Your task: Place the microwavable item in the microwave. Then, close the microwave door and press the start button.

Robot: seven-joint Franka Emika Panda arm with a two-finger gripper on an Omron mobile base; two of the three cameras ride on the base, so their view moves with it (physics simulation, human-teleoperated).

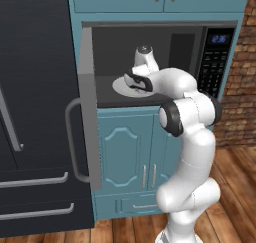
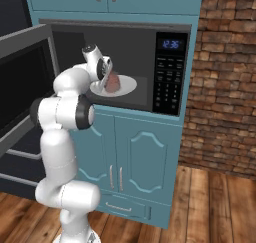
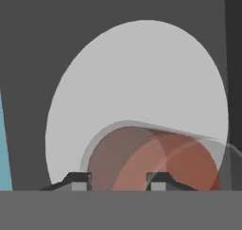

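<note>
Left base view. One microwave (image 1: 160,62), built into teal cabinets, cavity open. One door (image 1: 86,107), swung out to the microwave's left, edge-on, with one bar handle (image 1: 72,139). One white turntable (image 1: 125,86) on the cavity floor. One keypad strip (image 1: 215,62) at the microwave's right, display lit blue. One gripper (image 1: 136,82) inside the cavity, low over the turntable. One black fridge (image 1: 35,107) left of the door. Two cabinet doors below the microwave.

Right base view. Same microwave (image 2: 125,62); door (image 2: 25,87) open at its left. One reddish-brown item (image 2: 113,82) resting on the turntable (image 2: 127,87), in the cavity. Gripper (image 2: 106,79) just left of the item, close against it. One brick wall (image 2: 225,77) right of the microwave.

Hand view. Two fingers (image 3: 78,181), apart, the item (image 3: 142,160) between and beyond them at the turntable's (image 3: 142,82) near edge. Whether the fingers touch the item cannot be told.
</note>
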